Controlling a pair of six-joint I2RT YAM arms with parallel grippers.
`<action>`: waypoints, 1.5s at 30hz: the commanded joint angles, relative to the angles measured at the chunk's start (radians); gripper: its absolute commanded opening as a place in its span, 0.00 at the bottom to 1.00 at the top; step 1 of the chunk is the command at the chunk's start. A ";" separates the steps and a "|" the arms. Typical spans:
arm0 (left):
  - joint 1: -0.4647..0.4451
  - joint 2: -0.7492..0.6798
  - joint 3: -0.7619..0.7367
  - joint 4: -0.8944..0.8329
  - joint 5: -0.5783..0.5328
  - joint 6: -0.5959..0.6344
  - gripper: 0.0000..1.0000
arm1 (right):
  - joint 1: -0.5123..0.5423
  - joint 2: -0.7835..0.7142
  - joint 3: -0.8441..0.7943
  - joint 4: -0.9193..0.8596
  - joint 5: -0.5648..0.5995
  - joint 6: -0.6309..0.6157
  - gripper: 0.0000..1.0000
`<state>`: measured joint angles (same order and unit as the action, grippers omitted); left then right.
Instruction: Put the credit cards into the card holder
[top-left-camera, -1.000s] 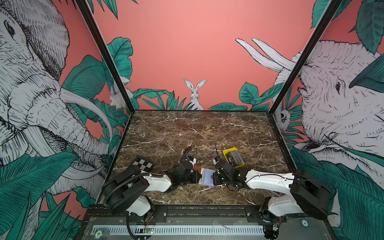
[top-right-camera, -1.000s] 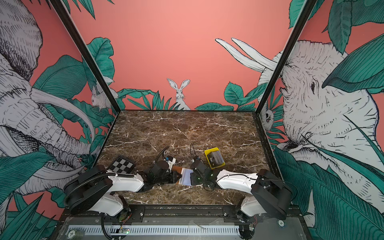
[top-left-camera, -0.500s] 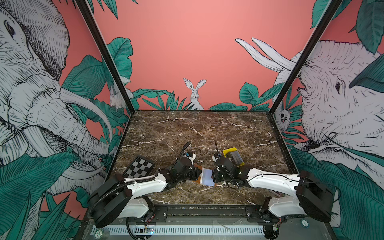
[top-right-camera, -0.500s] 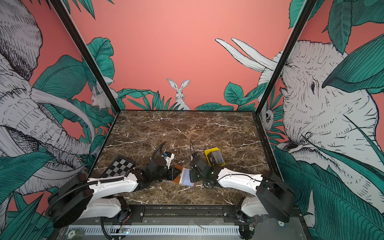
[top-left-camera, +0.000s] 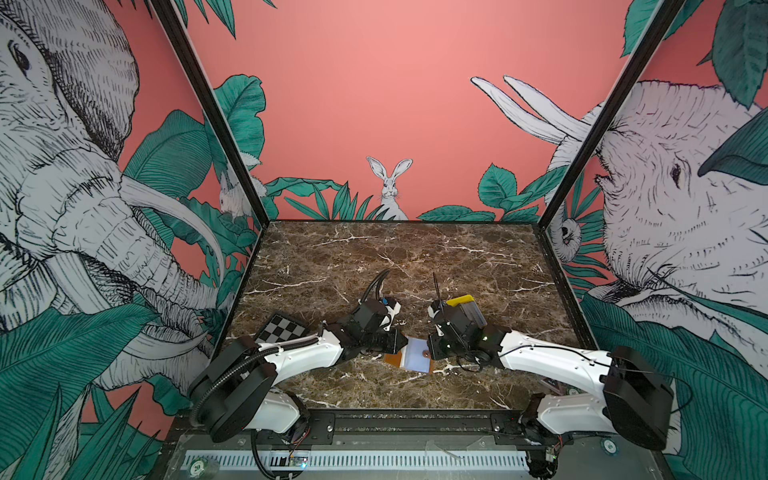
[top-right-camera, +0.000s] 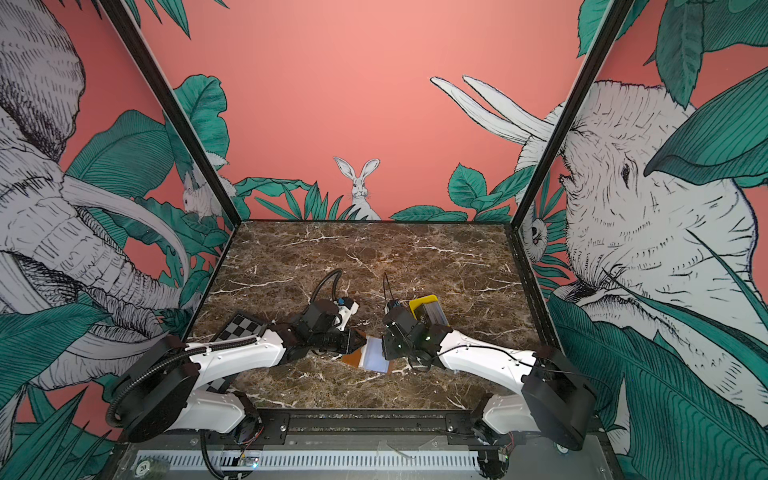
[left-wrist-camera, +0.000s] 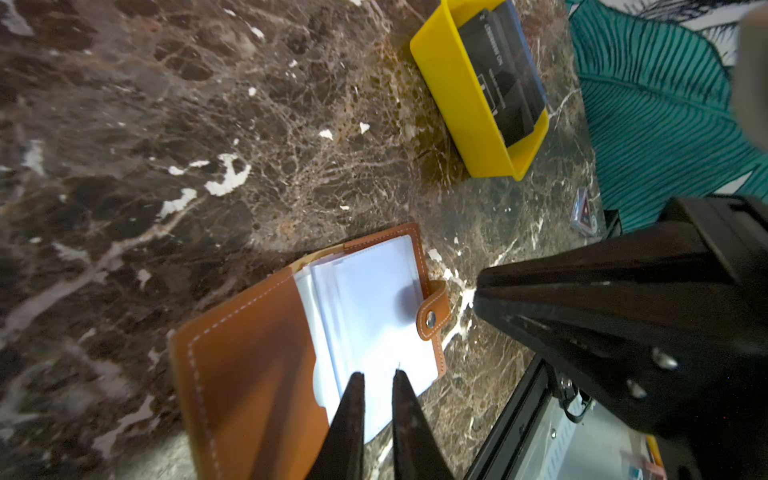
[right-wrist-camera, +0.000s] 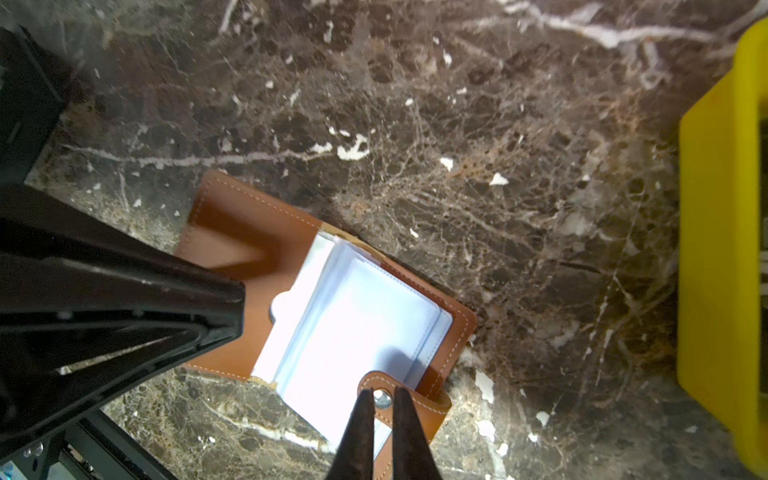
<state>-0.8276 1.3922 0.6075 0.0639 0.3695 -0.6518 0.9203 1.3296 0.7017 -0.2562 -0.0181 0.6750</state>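
Marble bench (top-left-camera: 374, 257), coral jungle walls, and both arms have risen a little. The tan card holder (top-left-camera: 409, 359) now lies spread open between them. Left gripper (left-wrist-camera: 378, 374) has fingers barely parted over the sleeves (left-wrist-camera: 374, 299), right gripper (right-wrist-camera: 383, 390) straddles the snap tab (right-wrist-camera: 419, 409). Gripping or not, I cannot tell. Credit cards (left-wrist-camera: 503, 83) wait in the yellow tray (left-wrist-camera: 449, 104), seemingly none loaded.

Brown marble tbl (top-left-camera: 374, 257), open card holder (top-left-camera: 415, 358) nr front, yellow tray (top-left-camera: 462, 299), checkerboard (top-left-camera: 282, 328)

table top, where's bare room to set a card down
Free: table beyond the left claw and right claw to the back wall, and between card holder and front rail. Crowded: claws at the holder, yellow tray beside.
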 joint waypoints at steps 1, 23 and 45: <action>0.010 0.021 0.034 -0.086 0.058 0.064 0.16 | -0.005 0.037 0.012 0.017 -0.049 0.011 0.12; 0.010 -0.019 -0.189 0.083 0.009 -0.100 0.16 | 0.037 0.056 0.126 -0.157 0.044 -0.020 0.31; -0.015 -0.091 -0.293 0.224 -0.123 -0.262 0.16 | 0.129 0.216 0.147 -0.100 0.059 0.137 0.27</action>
<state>-0.8391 1.3155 0.3302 0.2752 0.2794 -0.9012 1.0519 1.5768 0.8669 -0.3256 -0.0360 0.7696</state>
